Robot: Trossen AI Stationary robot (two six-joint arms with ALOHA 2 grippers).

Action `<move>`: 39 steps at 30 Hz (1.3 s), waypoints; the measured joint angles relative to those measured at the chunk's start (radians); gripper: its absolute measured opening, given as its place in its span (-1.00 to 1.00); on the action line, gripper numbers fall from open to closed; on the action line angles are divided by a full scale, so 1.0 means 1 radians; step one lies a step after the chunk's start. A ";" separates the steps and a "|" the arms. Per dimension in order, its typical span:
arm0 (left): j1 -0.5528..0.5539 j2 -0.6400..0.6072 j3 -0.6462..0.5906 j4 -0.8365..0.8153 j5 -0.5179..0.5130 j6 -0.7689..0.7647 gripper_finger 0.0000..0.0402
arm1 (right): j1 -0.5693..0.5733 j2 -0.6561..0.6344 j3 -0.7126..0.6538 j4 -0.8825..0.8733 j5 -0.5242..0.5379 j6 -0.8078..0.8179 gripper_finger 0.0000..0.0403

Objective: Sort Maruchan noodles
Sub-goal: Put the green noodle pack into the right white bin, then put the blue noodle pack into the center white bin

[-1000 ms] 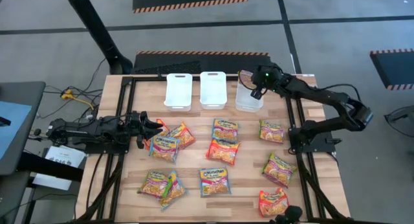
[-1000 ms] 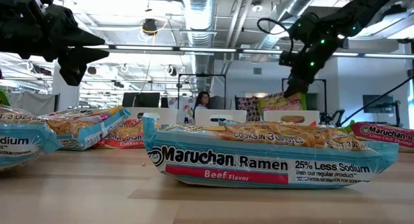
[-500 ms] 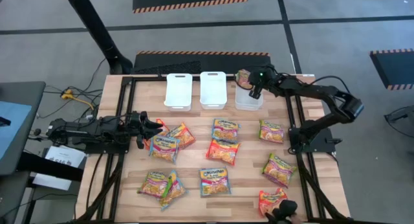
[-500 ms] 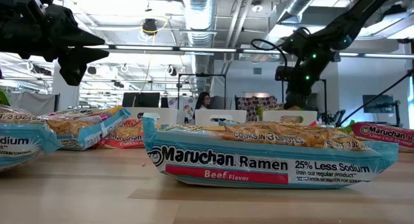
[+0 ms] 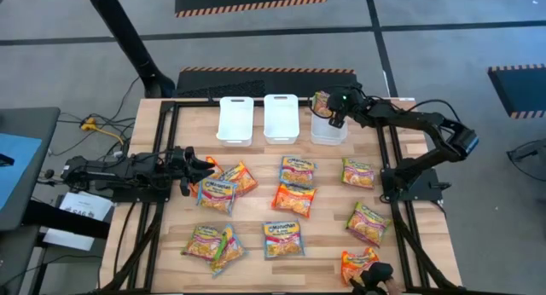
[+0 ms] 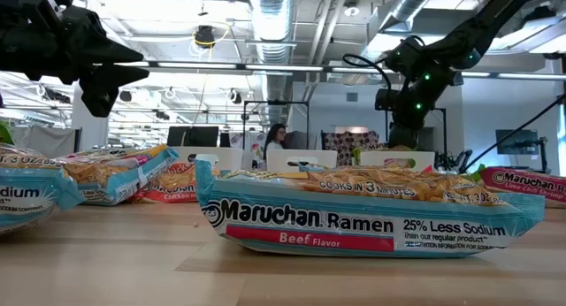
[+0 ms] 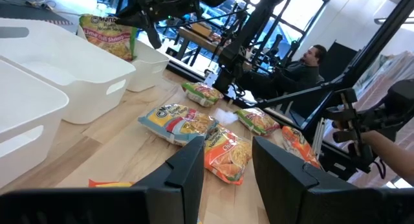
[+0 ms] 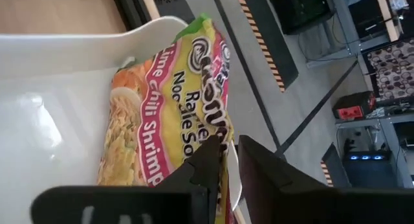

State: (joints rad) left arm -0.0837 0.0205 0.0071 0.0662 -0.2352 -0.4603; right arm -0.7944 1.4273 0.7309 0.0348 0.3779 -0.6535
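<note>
My right gripper (image 5: 331,110) (image 8: 228,146) is over the rightmost of three white bins (image 5: 328,131) at the table's far edge, opening on a green-pink Lime Chili Shrimp packet (image 8: 174,101). The packet stands inside that bin, its top poking above the rim (image 7: 107,33). My left gripper (image 5: 209,169) (image 7: 226,162) hovers open above the table's left side, next to a blue packet (image 5: 217,193) and an orange one (image 5: 240,177). Several more orange, blue and green-pink packets lie flat on the wood, one blue Beef packet (image 6: 371,209) close to the low camera. My right gripper is letting go of the packet between its two fingers at one side edge (image 8: 218,123), coming from above. The packet hangs down into the bin, tilted against the bin's wall (image 8: 77,39). Whether its lower end rests on the bin's floor cannot be told.
The left bin (image 5: 235,120) and middle bin (image 5: 281,118) stand beside the right one. Packets are scattered over the table's middle and near right (image 5: 368,222). Black frame rails run along both sides (image 5: 394,159). A person sits beyond the table (image 7: 314,56).
My right gripper has moved down and slightly toward the table's left, carrying the green-pink packet from above the right bin's rim down into the bin. It has begun to open on the packet. The last half second shows almost no motion.
</note>
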 joint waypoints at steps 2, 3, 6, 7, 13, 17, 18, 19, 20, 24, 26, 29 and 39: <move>0.000 0.000 0.000 0.000 0.000 0.000 -0.42 | 0.000 0.000 0.008 -0.010 0.000 0.024 -0.56; 0.000 0.000 0.000 0.000 0.000 0.000 -0.42 | 0.000 0.000 0.015 -0.016 0.000 0.035 -0.55; 0.000 0.000 0.000 0.000 0.000 0.000 -0.42 | 0.002 0.000 0.038 -0.045 0.014 0.051 -0.50; 0.000 0.000 0.000 0.000 0.000 0.000 -0.42 | 0.004 0.000 0.047 -0.054 0.026 0.051 -0.48; 0.000 0.000 0.000 0.000 -0.001 0.031 -0.42 | 0.040 -0.001 0.086 -0.072 0.080 0.052 -0.37; 0.000 0.000 0.000 0.000 -0.017 0.033 -0.42 | 0.073 -0.002 0.104 -0.088 0.097 0.052 -0.31; 0.000 0.000 0.000 0.000 -0.020 0.033 -0.42 | 0.078 -0.001 0.108 -0.087 0.097 0.052 -0.30; 0.000 0.000 0.001 0.000 -0.021 0.033 -0.42 | 0.083 -0.001 0.109 -0.084 0.097 0.052 -0.30; 0.000 0.000 0.003 -0.003 -0.020 0.033 -0.42 | 0.083 -0.002 0.109 -0.086 0.097 0.051 -0.29; 0.000 0.000 0.007 -0.023 -0.019 0.034 -0.42 | 0.080 -0.002 0.109 -0.087 0.097 0.052 -0.29; 0.000 0.000 0.008 -0.024 -0.023 0.034 -0.42 | 0.082 -0.002 0.109 -0.087 0.097 0.052 -0.29; 0.000 0.000 0.009 -0.026 -0.052 0.034 -0.42 | 0.091 -0.010 0.109 -0.086 0.097 0.052 -0.29; 0.000 0.000 0.011 -0.026 -0.109 0.058 -0.41 | 0.165 -0.062 0.109 -0.043 0.099 0.053 -0.32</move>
State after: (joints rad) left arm -0.0837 0.0208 0.0179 0.0405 -0.3438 -0.4025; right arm -0.6290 1.3654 0.8394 -0.0078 0.4767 -0.6009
